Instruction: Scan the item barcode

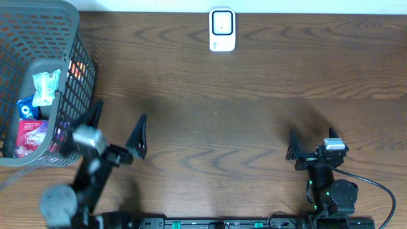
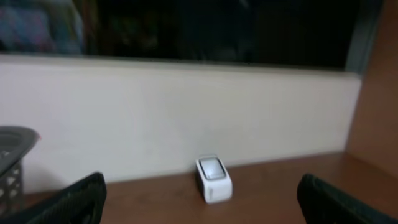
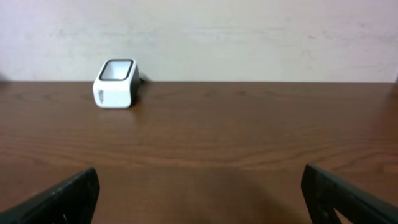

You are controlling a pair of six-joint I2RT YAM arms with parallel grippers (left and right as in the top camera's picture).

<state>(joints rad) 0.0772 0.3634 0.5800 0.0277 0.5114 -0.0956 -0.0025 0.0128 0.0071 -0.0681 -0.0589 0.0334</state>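
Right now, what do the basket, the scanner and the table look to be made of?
Basket: grey matte plastic, judging by its moulded lattice walls.
Scanner: smooth white plastic, likely, with a dark glossy window.
Table: brown wood grain, low sheen; veneer or solid wood, cannot tell.

A robot lab bench, arranged like a small shop checkout.

A brown wooden table [image 1: 216, 127] stands against a plain pale wall [image 3: 249, 37], and a dark window [image 2: 217, 28] is above this wall. A white barcode scanner [image 1: 222, 30] sits at the far edge of the table. A grey plastic basket [image 1: 25, 32] at the left corner holds packaged goods [image 1: 46, 88], as in a shop. The left arm [image 1: 89, 175] and the right arm [image 1: 334, 191] of a robot stand at the near edge, which suggests a lab and not a real store.
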